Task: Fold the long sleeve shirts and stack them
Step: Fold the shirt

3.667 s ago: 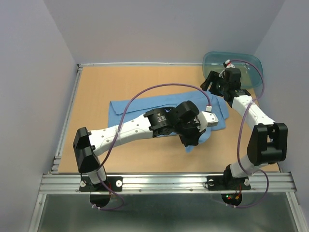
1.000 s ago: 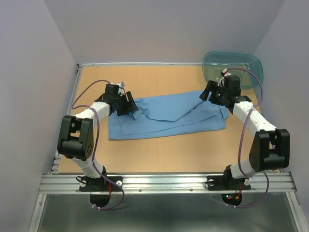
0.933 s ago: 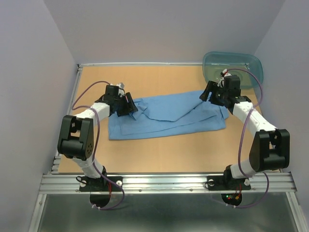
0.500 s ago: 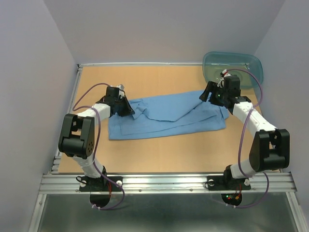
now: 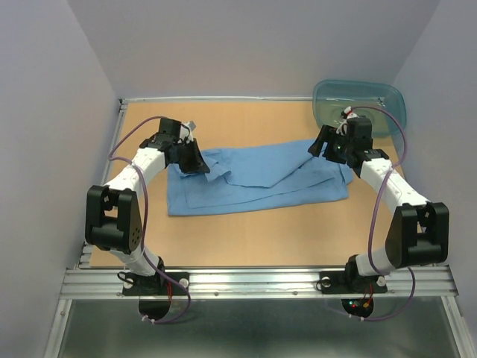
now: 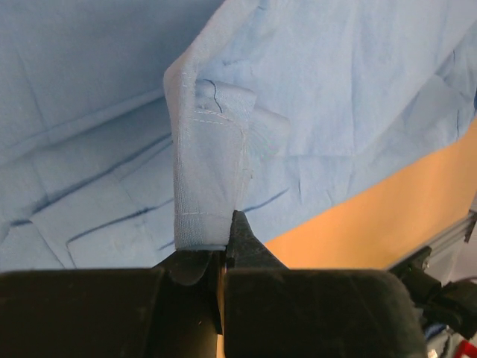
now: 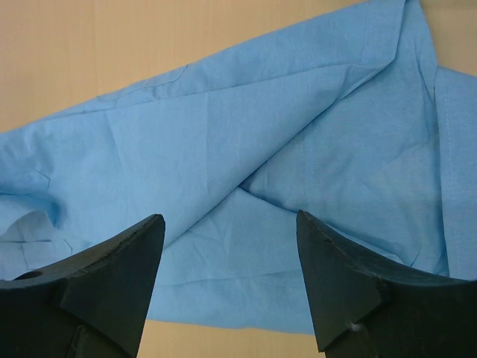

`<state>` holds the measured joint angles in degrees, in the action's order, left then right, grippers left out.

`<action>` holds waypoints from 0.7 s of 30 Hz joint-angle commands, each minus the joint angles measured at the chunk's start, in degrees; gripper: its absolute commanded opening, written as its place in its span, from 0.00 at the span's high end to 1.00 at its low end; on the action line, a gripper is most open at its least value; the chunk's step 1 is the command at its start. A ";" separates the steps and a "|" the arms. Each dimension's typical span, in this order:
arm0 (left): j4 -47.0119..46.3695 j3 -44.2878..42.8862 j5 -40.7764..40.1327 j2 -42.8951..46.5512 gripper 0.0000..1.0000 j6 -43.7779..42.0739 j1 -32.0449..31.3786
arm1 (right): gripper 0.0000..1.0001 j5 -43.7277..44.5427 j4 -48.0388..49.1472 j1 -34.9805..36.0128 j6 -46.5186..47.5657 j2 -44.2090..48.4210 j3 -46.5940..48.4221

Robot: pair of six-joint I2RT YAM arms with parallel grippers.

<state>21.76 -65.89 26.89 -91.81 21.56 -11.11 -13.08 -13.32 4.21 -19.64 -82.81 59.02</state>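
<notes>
A light blue long sleeve shirt [image 5: 261,175] lies roughly folded across the middle of the table. My left gripper [image 5: 198,163] is at the shirt's left end, shut on a stitched edge strip [image 6: 203,195] of the shirt and holding it up off the rest of the cloth. In the left wrist view the jaws [image 6: 227,224] meet on that strip. My right gripper [image 5: 323,142] hovers over the shirt's right end, open. In the right wrist view its fingers [image 7: 231,218] stand wide apart above the cloth [image 7: 261,149], with nothing between them.
A translucent teal tub [image 5: 393,97] stands at the back right corner, just behind the right wrist. Bare tan tabletop [image 5: 246,231] lies in front of and behind the shirt. A metal rail [image 5: 100,194] edges the table on the left.
My left gripper has shut on the shirt's left edge and pulled it up and slightly back. The right arm has moved slightly toward the front.
</notes>
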 commanded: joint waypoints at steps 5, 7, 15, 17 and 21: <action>12.34 -0.56 8.70 3.65 0.99 -5.21 1.01 | 0.24 0.95 1.19 0.54 0.92 3.44 -2.51; 12.61 -0.47 10.97 4.27 0.99 -4.69 1.79 | 0.24 1.39 1.19 0.54 0.66 3.61 -2.69; 12.78 -5.48 20.12 7.26 1.00 -1.44 2.15 | 0.24 1.39 1.11 0.45 0.21 2.56 -1.81; 12.96 -5.13 20.92 7.78 1.00 -1.35 2.32 | 0.24 1.48 1.28 0.54 0.04 2.39 -1.63; 10.41 -0.57 20.67 8.66 0.99 -0.65 3.29 | 0.24 1.48 1.28 0.45 0.04 1.68 -1.28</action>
<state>33.26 -68.77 45.04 -85.56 20.18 -8.84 -12.36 -13.28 4.21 -19.68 -81.23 57.28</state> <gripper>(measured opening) 0.085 0.764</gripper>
